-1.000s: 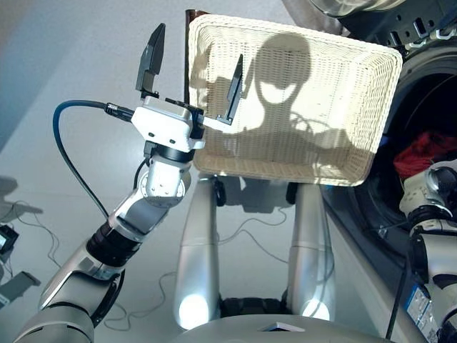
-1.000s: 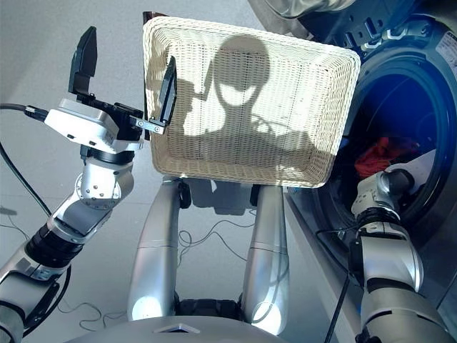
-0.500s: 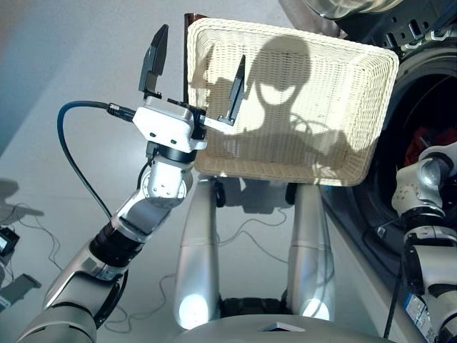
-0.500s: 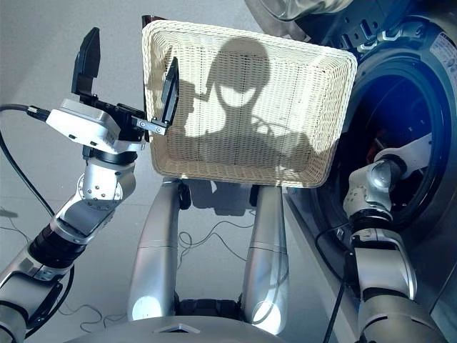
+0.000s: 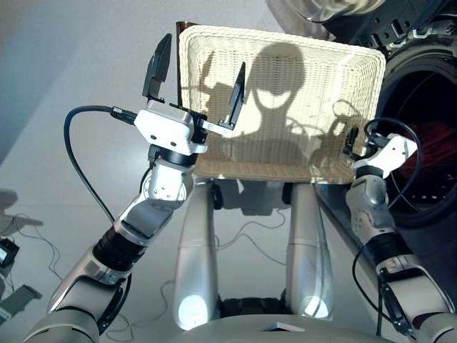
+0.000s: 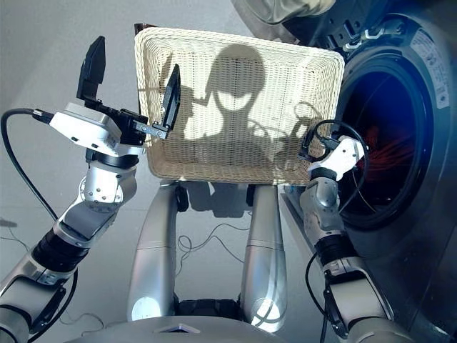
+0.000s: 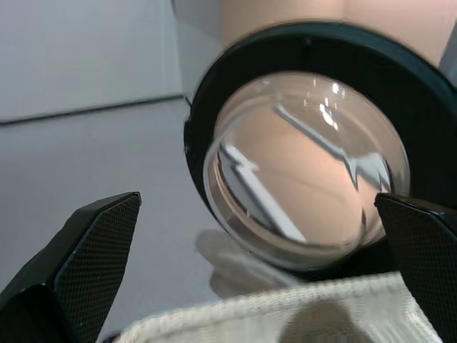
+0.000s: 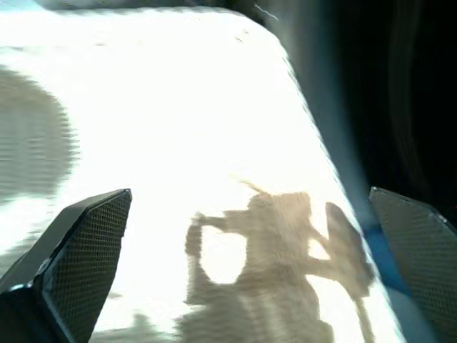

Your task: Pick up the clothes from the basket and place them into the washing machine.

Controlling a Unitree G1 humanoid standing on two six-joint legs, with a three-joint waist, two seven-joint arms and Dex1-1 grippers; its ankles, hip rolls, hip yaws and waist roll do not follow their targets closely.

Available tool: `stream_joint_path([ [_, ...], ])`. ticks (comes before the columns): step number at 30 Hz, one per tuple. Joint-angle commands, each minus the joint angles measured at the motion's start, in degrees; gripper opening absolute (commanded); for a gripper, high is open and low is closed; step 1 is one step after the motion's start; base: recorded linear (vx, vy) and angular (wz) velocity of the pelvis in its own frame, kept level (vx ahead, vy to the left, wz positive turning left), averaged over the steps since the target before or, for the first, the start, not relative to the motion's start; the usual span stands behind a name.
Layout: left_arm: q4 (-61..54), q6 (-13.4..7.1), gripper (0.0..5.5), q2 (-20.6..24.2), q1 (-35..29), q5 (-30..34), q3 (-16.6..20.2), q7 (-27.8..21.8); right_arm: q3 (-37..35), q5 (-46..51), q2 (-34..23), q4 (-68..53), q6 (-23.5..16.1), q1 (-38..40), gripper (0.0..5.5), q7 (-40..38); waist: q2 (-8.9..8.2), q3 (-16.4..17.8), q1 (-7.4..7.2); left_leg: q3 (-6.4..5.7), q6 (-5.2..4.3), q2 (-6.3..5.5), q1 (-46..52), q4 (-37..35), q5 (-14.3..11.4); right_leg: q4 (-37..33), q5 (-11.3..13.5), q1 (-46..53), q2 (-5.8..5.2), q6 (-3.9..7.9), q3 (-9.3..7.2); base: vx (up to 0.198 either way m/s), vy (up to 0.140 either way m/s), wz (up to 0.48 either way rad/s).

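Observation:
The cream wicker basket [image 5: 285, 86] stands in front of me with no cloth showing in it, only shadows. My left gripper [image 5: 200, 61] hangs open over the basket's left rim, holding nothing. My right gripper [image 6: 308, 148] is open at the basket's near right corner, next to the washing machine [image 6: 421, 86]; its fingers [image 8: 71, 250] spread wide over the bare basket floor [image 8: 178, 128]. Of the clothes, only a red piece [image 6: 385, 153] shows, lying deep in the dark drum. The left wrist view faces the round glass porthole door [image 7: 307, 171] beyond the basket rim [image 7: 285, 314].
A black cable [image 5: 78, 164] loops off my left wrist and another [image 5: 400, 143] curls around the right wrist in front of the drum opening. Thin wires [image 5: 250, 229] trail on the grey floor under the basket. Small devices [image 5: 7, 254] lie at the far left.
My right arm has come out of the drum and swung left to the basket's near right corner, with nothing in its gripper. The left gripper stays open by the left rim.

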Motion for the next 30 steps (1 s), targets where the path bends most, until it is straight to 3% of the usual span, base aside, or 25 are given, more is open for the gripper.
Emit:
stream_joint_path([
  [1,1.7,-3.3,5.50,-3.1,2.8,-6.8,3.1,-2.5,-1.2,-2.7,-0.7,-6.0,-3.5,0.8,5.50,0.9,-0.06,-0.9,0.21,1.69,-0.43,0.30,2.7,4.4,-4.6,-7.6,6.8,4.6,1.00,1.11,-0.85,0.000,0.000,0.000],
  [6,9.2,-2.3,5.50,-6.6,7.9,-13.3,5.1,-6.4,-1.6,-4.9,0.1,-9.4,-3.3,4.7,5.50,2.3,-0.24,-0.9,0.18,1.21,-0.67,-0.37,10.5,-0.2,-3.5,-11.2,7.3,12.4,0.60,1.57,-1.78,0.065,-0.017,-0.019],
  [11,22.7,-1.1,5.50,-10.6,12.6,-16.8,6.8,-11.3,-1.3,-6.3,0.3,-7.1,-1.1,9.8,5.50,6.5,-0.86,-0.9,0.70,0.34,-1.11,-1.18,22.6,-7.1,-2.0,-17.3,8.0,25.0,0.15,2.35,-3.81,0.139,-0.033,0.008],
  [14,35.3,-0.1,5.50,-13.6,14.1,-17.4,8.6,-14.1,-2.2,-6.0,1.9,-2.4,0.4,13.3,5.50,10.0,-0.30,-1.6,1.69,-0.54,-1.45,-1.46,31.9,-12.5,-0.8,-22.2,8.6,34.8,-0.41,3.29,-6.02,0.193,-0.031,0.084],
  [16,37.9,0.3,5.50,-14.5,14.8,-18.1,9.0,-14.9,-2.2,-6.0,2.5,-1.4,0.7,14.5,5.50,10.9,-0.12,-2.2,1.86,-0.72,-1.57,-1.52,34.0,-14.1,-0.4,-23.7,8.8,37.1,-0.48,3.48,-6.60,0.164,-0.019,0.156],
  [17,44.7,1.0,5.50,-15.6,15.7,-17.0,9.8,-16.5,-2.8,-5.6,3.7,2.9,1.5,16.3,5.50,12.5,0.15,-4.1,2.20,-1.22,-1.86,-1.27,37.3,-16.2,0.0,-25.8,8.8,40.6,-0.81,3.85,-7.77,0.113,-0.011,0.129],
  [18,44.7,1.0,5.50,-15.6,15.7,-17.0,9.8,-16.5,-2.8,-5.6,3.7,2.9,1.5,16.3,5.50,12.5,0.17,-4.2,2.18,-1.26,-1.86,-1.26,37.3,-16.3,0.2,-26.0,8.9,40.6,-0.79,3.84,-7.82,0.225,-0.002,0.145],
  [20,51.2,1.5,5.50,-15.9,17.3,-13.2,10.9,-18.3,-3.1,-6.1,5.1,8.5,3.2,19.3,5.50,15.0,0.17,-7.7,2.70,-1.54,-2.14,-0.90,41.4,-19.7,1.0,-29.0,9.2,44.8,-1.01,4.23,-9.74,0.187,0.002,0.242],
  [26,58.4,2.5,5.50,-16.4,21.0,-9.4,12.4,-21.3,-4.8,-9.9,5.8,16.7,5.7,24.5,5.50,17.5,0.14,-13.3,3.11,-2.93,-2.52,-0.88,47.5,-25.4,2.6,-34.5,10.1,52.1,-1.44,4.64,-13.01,0.141,-0.002,0.287],
  [30,69.2,4.3,5.50,-17.6,22.7,-3.4,14.0,-22.0,-7.0,-12.8,6.3,22.9,7.8,28.1,5.50,18.8,0.71,-18.8,4.41,-6.24,-3.14,-1.37,50.7,-30.3,4.1,-39.3,11.2,57.7,-2.09,5.44,-18.49,0.139,0.020,0.412],
])
